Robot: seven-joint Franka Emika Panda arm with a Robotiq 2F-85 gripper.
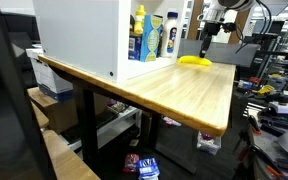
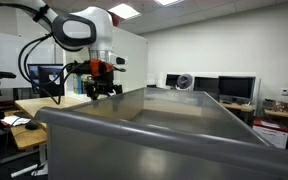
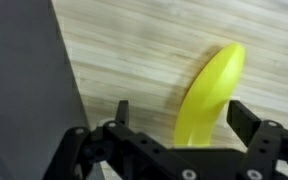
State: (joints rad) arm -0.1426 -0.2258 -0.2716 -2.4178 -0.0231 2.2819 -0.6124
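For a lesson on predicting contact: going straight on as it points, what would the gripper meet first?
Probably the yellow banana, on the wooden table between the jaws of the open gripper; depth unclear.

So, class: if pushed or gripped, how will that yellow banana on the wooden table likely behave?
The banana looks smooth and glossy, so probably slippery in the open gripper. Its curve suggests it may pivot on the table when pushed.

Hand (image 3: 178, 108) over the tabletop (image 3: 134, 50), fingers spread wide, banana (image 3: 209, 95) in the gap between them, nearer one finger. Bare wood on both sides of the banana. Grey bin (image 3: 24, 90) wall close beside one finger and blocks that side. Bottles (image 1: 152, 38) fill the cabinet bay beside the banana. In an exterior view the near tabletop has free room.
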